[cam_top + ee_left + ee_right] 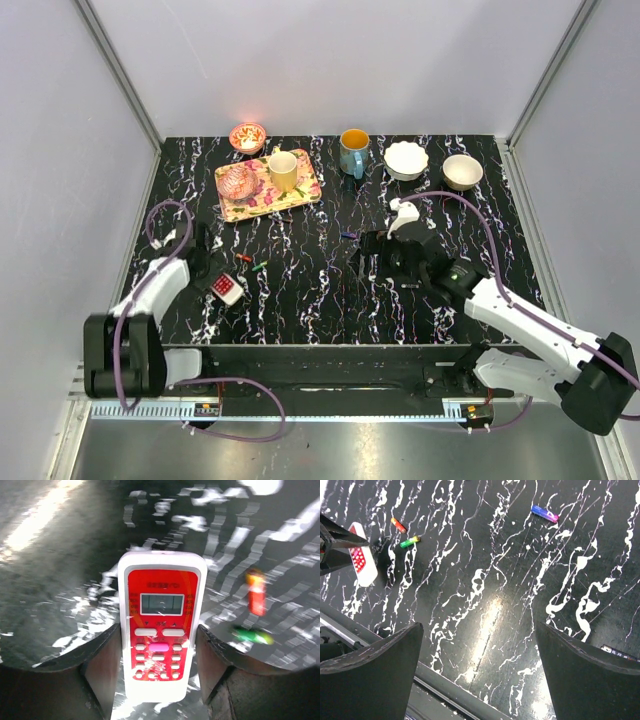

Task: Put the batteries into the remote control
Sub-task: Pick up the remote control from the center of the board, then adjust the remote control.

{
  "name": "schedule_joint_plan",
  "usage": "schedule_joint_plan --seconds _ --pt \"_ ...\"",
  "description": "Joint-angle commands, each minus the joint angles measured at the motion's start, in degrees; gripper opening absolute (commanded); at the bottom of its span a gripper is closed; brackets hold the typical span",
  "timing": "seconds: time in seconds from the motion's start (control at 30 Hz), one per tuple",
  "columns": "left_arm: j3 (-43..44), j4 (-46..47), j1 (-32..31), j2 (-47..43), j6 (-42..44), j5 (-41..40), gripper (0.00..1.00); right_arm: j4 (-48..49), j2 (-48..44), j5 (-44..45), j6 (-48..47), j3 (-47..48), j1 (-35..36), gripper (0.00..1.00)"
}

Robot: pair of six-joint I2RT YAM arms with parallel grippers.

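The white remote control (160,605) with a red button face lies face up between my left gripper's (159,647) jaws, which close on its lower end. It stays sharp while the table behind is blurred. In the top view the remote (227,289) and left gripper (215,277) are at the table's left front. A red battery (243,258) and a green battery (259,267) lie just right of it, and also show in the left wrist view: red (257,596), green (252,635). A purplish battery (347,236) lies mid-table. My right gripper (372,260) is open and empty (479,627), near the purplish battery (544,513).
At the back stand a flowered tray (300,190) with a yellow cup and glass bowl, a small orange bowl (247,136), a blue mug (353,152) and two white bowls (406,160). A small white piece (404,212) is part of the right arm.
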Motion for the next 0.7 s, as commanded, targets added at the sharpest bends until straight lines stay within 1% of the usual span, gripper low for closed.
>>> schedule_joint_plan --seconds 0.0,0.07,0.1,0.13,0.17,0.2,0.27,0.3,0.37,0.4,0.43,0.47,0.5,0.57,0.6,0.67 --pt "3.0 8.9 -2.6 -13.1 0.6 11.2 0.0 0.3 -2.3 0.2 -0.5 4.4 0.0 1.0" --pt "3.9 12.2 -4.4 -15.7 0.6 16.1 0.0 1.1 -2.7 1.6 0.0 5.1 0.0 1.0" --pt "3.7 17.5 -6.3 -17.9 0.0 18.3 0.0 2.7 -3.3 2.3 0.4 5.1 0.0 1.0" --pt "3.3 20.2 -7.4 -18.9 -0.6 21.8 0.0 4.2 -3.7 1.6 0.4 4.8 0.0 1.0" --pt "2.9 23.3 -8.7 -19.8 -1.2 23.1 0.0 5.5 -3.8 0.2 0.4 4.8 0.0 1.0" --pt "1.6 30.0 -11.3 -21.2 -2.3 24.4 0.0 6.4 -3.6 -3.6 0.5 5.5 0.0 1.0" --pt "0.6 36.1 -13.8 -22.0 -3.0 27.6 0.0 6.6 -2.8 -9.1 0.9 8.1 -0.2 1.0" --pt "0.5 40.5 -16.1 -21.8 -3.0 28.5 0.0 7.4 -2.0 -13.7 2.3 8.7 -0.2 1.0" --pt "0.2 45.5 -17.9 -21.3 -3.7 31.4 0.0 9.2 -2.3 -17.3 4.3 8.4 -0.6 1.0" --pt "-0.2 51.5 -19.0 -20.7 -4.4 32.5 0.0 14.0 -3.2 -21.0 6.9 7.4 -0.7 1.0" --pt "-0.6 55.6 -19.4 -20.5 -5.1 35.5 0.0 15.8 -3.8 -22.5 8.3 6.5 -1.0 1.0" --pt "-2.3 60.2 -19.8 -20.2 -6.9 36.8 0.0 18.1 -4.3 -24.8 11.0 5.3 -1.8 1.0" --pt "-3.2 68.7 -20.6 -19.8 -8.0 37.6 0.0 20.6 -4.9 -25.8 12.1 4.8 -2.3 1.0" --pt "-4.4 74.1 -21.1 -19.2 -10.0 38.2 0.0 22.7 -5.4 -28.2 13.9 3.4 -3.7 1.0" --pt "-4.6 77.3 -21.6 -18.4 -10.3 38.3 0.0 25.4 -5.9 -29.1 15.7 2.8 -4.3 1.0" --pt "-5.1 80.7 -22.0 -17.5 -12.0 39.1 0.0 28.5 -6.3 -30.6 17.8 1.2 -4.7 1.0"
